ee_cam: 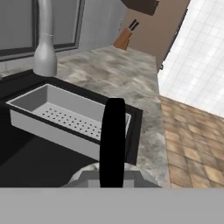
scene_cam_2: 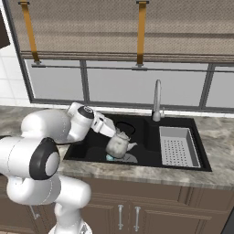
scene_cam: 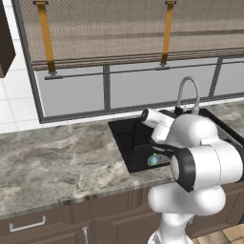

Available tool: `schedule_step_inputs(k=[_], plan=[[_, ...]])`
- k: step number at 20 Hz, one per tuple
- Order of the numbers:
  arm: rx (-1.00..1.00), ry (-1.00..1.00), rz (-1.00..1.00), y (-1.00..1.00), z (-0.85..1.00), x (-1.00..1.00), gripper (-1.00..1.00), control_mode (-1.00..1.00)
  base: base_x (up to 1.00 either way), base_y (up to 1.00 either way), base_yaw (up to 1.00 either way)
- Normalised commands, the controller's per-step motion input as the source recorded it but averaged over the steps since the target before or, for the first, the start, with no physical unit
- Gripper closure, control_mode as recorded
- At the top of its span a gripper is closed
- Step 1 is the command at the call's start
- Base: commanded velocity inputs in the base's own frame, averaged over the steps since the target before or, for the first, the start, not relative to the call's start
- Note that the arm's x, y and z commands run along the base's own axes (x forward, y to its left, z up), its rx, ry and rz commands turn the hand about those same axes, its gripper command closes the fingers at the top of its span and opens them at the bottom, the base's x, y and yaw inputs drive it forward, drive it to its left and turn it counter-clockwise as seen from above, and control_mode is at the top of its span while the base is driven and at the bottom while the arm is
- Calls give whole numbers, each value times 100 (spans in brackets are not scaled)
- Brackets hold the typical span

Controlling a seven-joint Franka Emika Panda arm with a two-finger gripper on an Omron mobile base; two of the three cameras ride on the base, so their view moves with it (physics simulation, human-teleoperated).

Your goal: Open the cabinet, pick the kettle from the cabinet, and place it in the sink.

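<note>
In the right base view the kettle (scene_cam_2: pixel 118 144) hangs at the centre of the frame, inside the black sink (scene_cam_2: pixel 151 132), with its spout pointing toward the right. The white arm reaches in from the left, and the tool (scene_cam_2: pixel 119 132) sits at the top of the kettle, closed narrow on the thin black handle. This view also shows the grey perforated drainer tray (scene_cam_2: pixel 177 146) in the right part of the basin, the silver tap (scene_cam_2: pixel 157 100) behind it, and two vertical cupboard pulls (scene_cam_2: pixel 120 217) at the bottom.

In the left base view the arm's own bulk covers most of the basin at centre right, so the kettle itself cannot be made out. The marbled bench (scene_cam: pixel 52 162) spreads across the lower left, with a drawer pull (scene_cam: pixel 27 224) in the bottom left corner.

The hand view gives the closest look: the black arched handle (ee_cam: pixel 113 142) stands upright at bottom centre with the kettle's grey top just under it. Beyond lie the drainer tray, the tap's base at upper left, a knife block (ee_cam: pixel 124 38) at the top, and a tiled floor (ee_cam: pixel 192 148) at right.
</note>
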Motion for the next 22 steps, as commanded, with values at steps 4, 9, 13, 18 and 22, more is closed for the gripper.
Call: schedule_step_inputs(k=[4,9,13,18,22], plan=[[0,0,0,-6,-4,19,100,-100,0,0,0],[0,0,0,-12,-1,14,100,-100,0,0,0],[0,0,0,-13,-6,12,100,-100,0,0,0],[0,0,0,-13,-16,8,100,-100,0,0,0],[0,-7,1,-14,-15,2,100,-100,0,0,0]])
